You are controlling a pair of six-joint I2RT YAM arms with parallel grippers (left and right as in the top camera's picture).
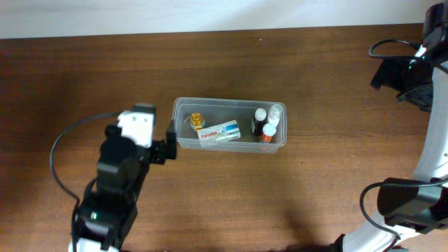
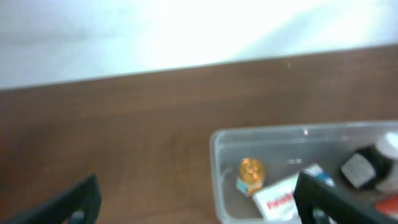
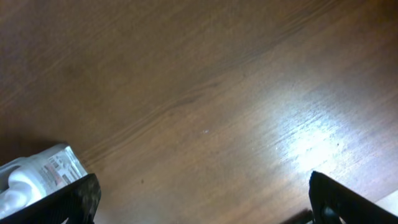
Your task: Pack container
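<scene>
Left end effector (image 2: pixel 199 180) spread wide, empty, at container (image 2: pixel 216 180) end. Right end effector (image 3: pixel 203 179) spread wide, empty, above table (image 3: pixel 205 93).

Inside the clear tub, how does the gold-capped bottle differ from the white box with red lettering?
The gold-capped bottle is round and stands cap up; the white box is rectangular and lies flat. The bottle looks smaller than the box. The bottle sits by the left end of the container, the box towards its middle. Both rest inside it.
</scene>
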